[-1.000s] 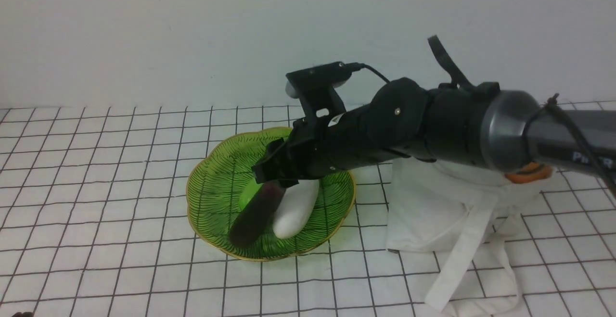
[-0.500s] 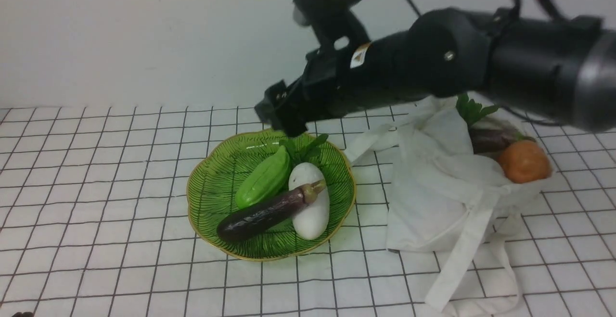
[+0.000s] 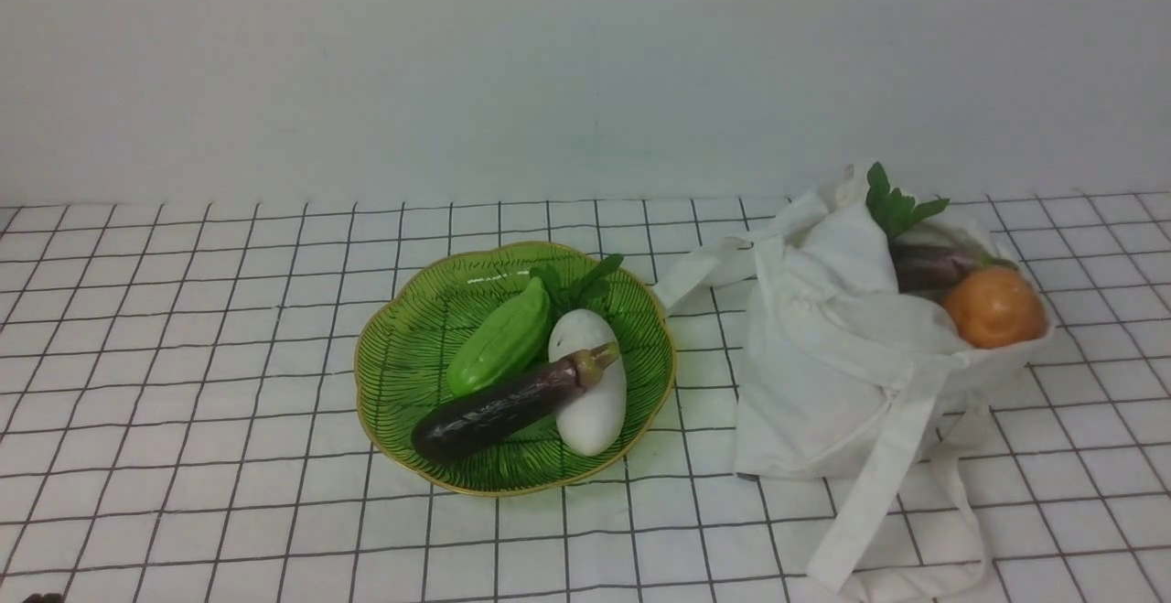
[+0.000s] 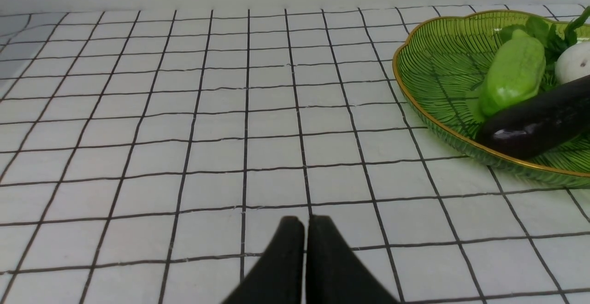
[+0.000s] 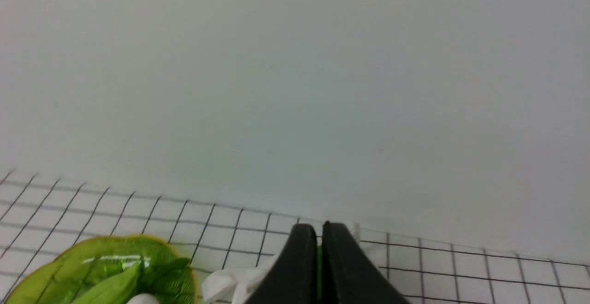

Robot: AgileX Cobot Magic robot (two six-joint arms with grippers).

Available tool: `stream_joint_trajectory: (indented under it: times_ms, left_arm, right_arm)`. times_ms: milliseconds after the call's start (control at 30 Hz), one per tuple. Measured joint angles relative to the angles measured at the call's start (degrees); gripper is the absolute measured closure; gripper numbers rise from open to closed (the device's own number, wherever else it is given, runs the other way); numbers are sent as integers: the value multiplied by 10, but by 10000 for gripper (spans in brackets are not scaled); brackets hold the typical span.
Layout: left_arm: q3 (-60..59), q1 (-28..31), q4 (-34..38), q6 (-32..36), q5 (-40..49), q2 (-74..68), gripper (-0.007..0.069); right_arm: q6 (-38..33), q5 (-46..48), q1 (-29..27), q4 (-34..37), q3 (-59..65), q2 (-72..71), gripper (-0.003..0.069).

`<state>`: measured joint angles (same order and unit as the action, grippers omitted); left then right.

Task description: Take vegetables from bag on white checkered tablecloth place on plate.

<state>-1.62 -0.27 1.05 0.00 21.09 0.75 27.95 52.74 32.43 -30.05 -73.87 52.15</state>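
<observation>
Both claws are closed and empty: left gripper (image 4: 305, 222), right gripper (image 5: 319, 228). In the cloth bag (image 3: 823, 383), at 3 o'clock from the plate (image 3: 402, 356), the orange vegetable (image 3: 994, 307) looks glossy, slippery and hard; grip its widest middle.

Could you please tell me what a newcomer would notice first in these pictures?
The eye lands first on the round green leaf-patterned plate with a gold rim, at the middle of the white checkered tablecloth, where a glossy dark purple eggplant lies across a white egg-shaped vegetable beside a light green ridged one. To its right slumps a wrinkled white cloth bag, with a round orange vegetable and green leaves showing at its open mouth.
</observation>
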Motion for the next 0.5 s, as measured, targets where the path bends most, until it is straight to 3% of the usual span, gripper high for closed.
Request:
stream_joint_trajectory:
  times_ms: [267, 500]
  left_arm:
    - [0, 0, 0, 0, 0, 0, 632]
    - [0, 0, 0, 0, 0, 0, 632]
  right_arm:
    - [90, -182, 0, -63, 302, -325, 671]
    - [117, -247, 0, -39, 421, -487, 673]
